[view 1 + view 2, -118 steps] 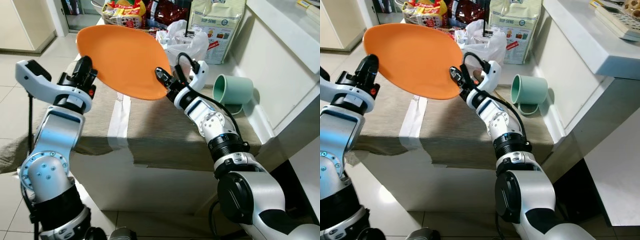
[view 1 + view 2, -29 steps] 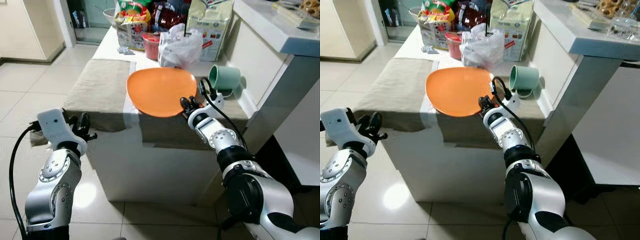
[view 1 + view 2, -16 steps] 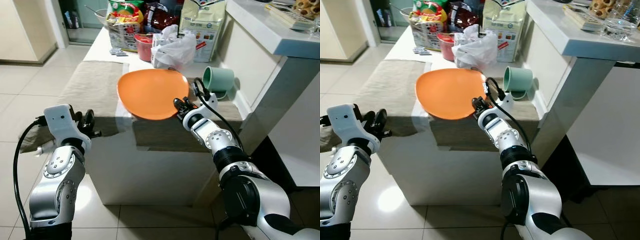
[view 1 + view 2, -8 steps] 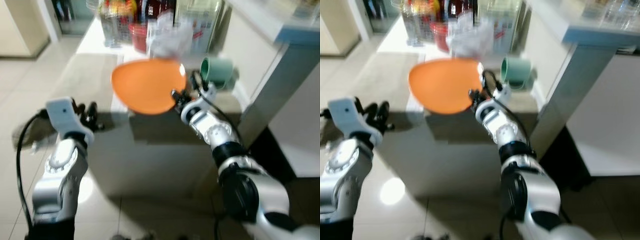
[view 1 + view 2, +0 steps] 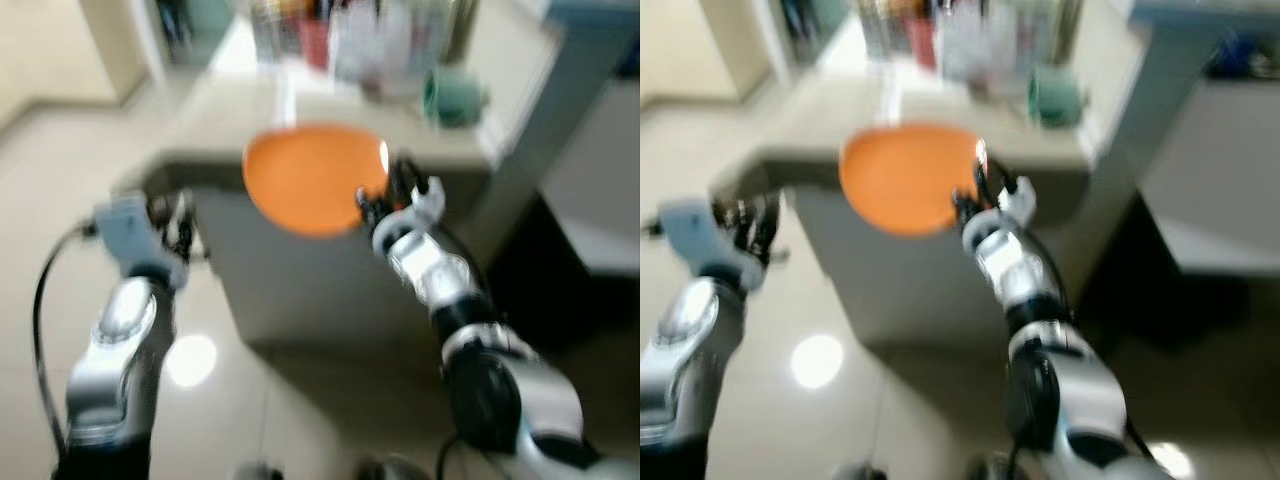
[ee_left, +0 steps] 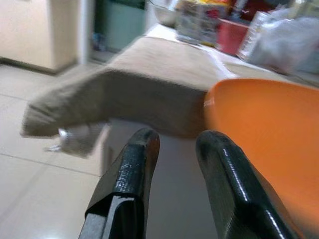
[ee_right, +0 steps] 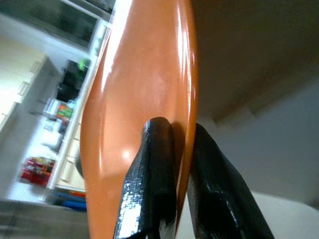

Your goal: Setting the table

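An orange plate (image 5: 315,180) hangs in the air in front of the cloth-covered table (image 5: 225,125), out past its near edge. My right gripper (image 5: 372,203) is shut on the plate's right rim. In the right wrist view the two black fingers (image 7: 154,164) pinch that rim (image 7: 187,74) between them. My left gripper (image 5: 172,228) is held low to the left of the table, open with nothing in it. In the left wrist view its fingertips (image 6: 142,144) stand apart, and the plate (image 6: 259,134) shows beyond them. Both eye views are blurred.
A green mug (image 5: 452,97) lies on its side at the table's back right. Bags and food packets (image 5: 350,40) crowd the far end. A white counter (image 5: 590,70) stands to the right. Pale tiled floor (image 5: 60,170) spreads to the left and below.
The whole view has pulled back from the table and blurred. The plate, still in my right gripper, now hangs in front of the table's edge instead of over the cloth.
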Controlling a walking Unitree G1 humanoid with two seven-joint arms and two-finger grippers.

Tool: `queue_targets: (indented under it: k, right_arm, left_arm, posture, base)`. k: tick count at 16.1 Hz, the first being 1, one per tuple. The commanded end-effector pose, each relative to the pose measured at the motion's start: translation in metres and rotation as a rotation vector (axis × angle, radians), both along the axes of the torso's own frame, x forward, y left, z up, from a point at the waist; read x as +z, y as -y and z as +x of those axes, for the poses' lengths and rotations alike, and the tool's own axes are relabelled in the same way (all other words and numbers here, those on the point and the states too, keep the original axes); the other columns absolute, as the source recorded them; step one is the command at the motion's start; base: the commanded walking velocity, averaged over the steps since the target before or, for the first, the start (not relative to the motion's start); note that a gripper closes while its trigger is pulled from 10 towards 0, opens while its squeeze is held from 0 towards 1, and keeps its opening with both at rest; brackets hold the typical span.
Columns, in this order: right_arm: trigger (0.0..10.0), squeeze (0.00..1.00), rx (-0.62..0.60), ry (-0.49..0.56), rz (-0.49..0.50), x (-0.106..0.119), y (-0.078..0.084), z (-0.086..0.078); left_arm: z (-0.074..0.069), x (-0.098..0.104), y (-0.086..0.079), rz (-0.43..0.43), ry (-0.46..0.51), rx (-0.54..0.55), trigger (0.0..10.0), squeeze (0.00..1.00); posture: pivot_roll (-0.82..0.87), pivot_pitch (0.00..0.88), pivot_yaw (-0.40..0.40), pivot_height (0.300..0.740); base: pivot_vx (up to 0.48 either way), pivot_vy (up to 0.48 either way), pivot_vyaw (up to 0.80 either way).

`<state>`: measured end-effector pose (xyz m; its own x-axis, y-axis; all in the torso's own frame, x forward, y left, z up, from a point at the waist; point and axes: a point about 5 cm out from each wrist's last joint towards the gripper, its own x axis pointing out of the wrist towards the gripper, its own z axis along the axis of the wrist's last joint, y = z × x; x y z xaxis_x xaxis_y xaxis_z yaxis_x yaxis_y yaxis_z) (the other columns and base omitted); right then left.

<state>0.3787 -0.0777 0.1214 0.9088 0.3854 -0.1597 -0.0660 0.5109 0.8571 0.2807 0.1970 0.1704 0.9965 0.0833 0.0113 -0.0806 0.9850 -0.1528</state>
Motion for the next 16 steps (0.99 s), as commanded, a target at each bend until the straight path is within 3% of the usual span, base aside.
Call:
queue_targets:
  k: [1,12,14,16]
  right_arm:
    - [10.0,0.0,0.056,-0.196,-0.108,-0.041,-0.003,-0.02]
    - [10.0,0.0,0.105,-0.133,-0.151,-0.036,-0.006,-0.018]
    - [10.0,0.0,0.091,-0.071,-0.227,-0.028,-0.004,-0.014]
    - [10.0,0.0,0.09,0.033,-0.273,-0.008,-0.003,-0.005]
  left_arm:
    - [-0.002,-0.002,-0.002,0.013,-0.007,0.001,10.0,0.0]
    - [-0.006,-0.003,0.005,0.03,-0.004,-0.027,10.0,0.0]
    - [-0.006,-0.003,0.004,0.035,-0.001,-0.024,10.0,0.0]
    - [-0.006,-0.002,0.003,0.042,0.001,-0.023,10.0,0.0]
  posture:
    - [0.04,0.058,-0.025,0.74]
    - [0.03,0.062,-0.023,0.74]
    - [0.03,0.056,-0.024,0.74]
    - [0.03,0.05,-0.024,0.74]
  base:
    - [0.0,0.0,0.0]
    - [0.0,0.0,0.0]
    - [0.0,0.0,0.0]
    - [0.0,0.0,0.0]
